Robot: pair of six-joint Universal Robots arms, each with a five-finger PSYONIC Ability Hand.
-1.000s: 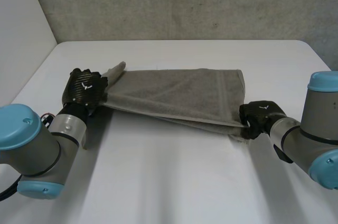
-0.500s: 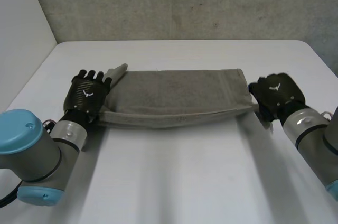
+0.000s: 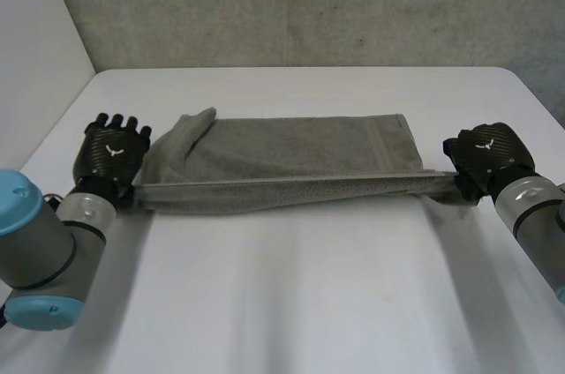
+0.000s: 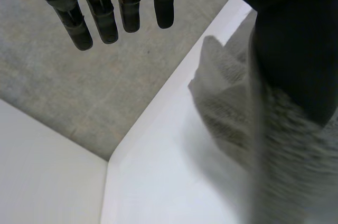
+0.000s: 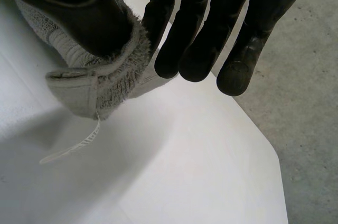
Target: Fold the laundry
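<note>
Grey towel (image 3: 291, 149) lies folded lengthwise across the middle of the desk (image 3: 291, 295), long side running left-right. Its near edge is lifted and pulled into a straight line between the two hands.

Left hand (image 3: 110, 152) holds the near-left corner. In the left wrist view the thumb (image 4: 296, 49) clamps cloth while the fingers (image 4: 105, 18) stick out straight and spread, off the towel. Right hand (image 3: 487, 155) holds the near-right corner, cloth pinched between thumb and fingers, with a small label (image 5: 71, 147) dangling below.

Likely reason for the hold: the hands pull apart at opposite ends to take out slack and wrinkles, so the top layer squares up before the next fold. The far-left corner is rumpled and sticks out past the edge, so it may need fixing.

Versus half a second ago: both hands have moved outward, left hand further left, right hand further right. The near edge sagged then and is taut now. A second ago the right hand was nearer and the towel hung on a slant.
</note>
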